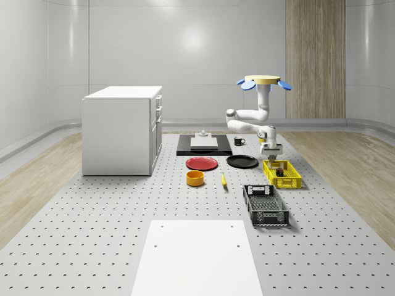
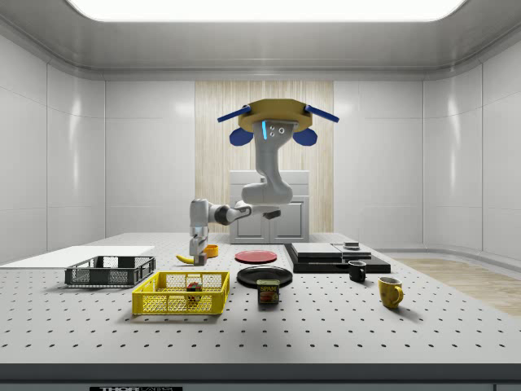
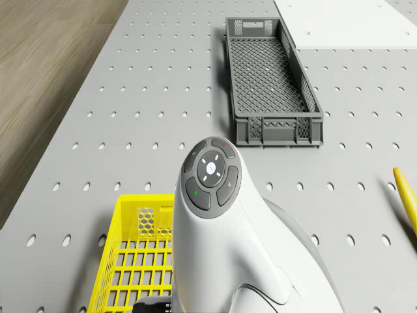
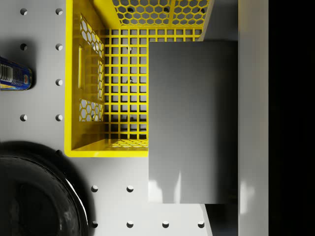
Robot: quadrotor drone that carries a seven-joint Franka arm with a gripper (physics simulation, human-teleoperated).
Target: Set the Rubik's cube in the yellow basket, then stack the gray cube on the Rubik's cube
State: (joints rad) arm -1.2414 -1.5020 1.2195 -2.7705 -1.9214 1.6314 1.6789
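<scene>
The drone (image 1: 266, 81) hovers above the table's right side, its arm reaching down over the yellow basket (image 1: 282, 175). My gripper (image 1: 270, 148) hangs a little above the basket's far end and is shut on the gray cube (image 4: 192, 123). In the wrist view the cube covers much of the basket's floor (image 4: 123, 98), with one finger (image 4: 253, 118) pressed against its side. The Rubik's cube (image 2: 193, 288) lies inside the yellow basket (image 2: 181, 293), below the gripper (image 2: 198, 247).
A black basket (image 1: 265, 205) lies nearer the front, and a black plate (image 1: 242, 161) and red plate (image 1: 202, 163) lie beside the yellow one. A can (image 2: 269, 292) stands close to the basket. An orange bowl (image 1: 195, 178), a banana (image 1: 223, 180) and a white cabinet (image 1: 122, 129) are further left.
</scene>
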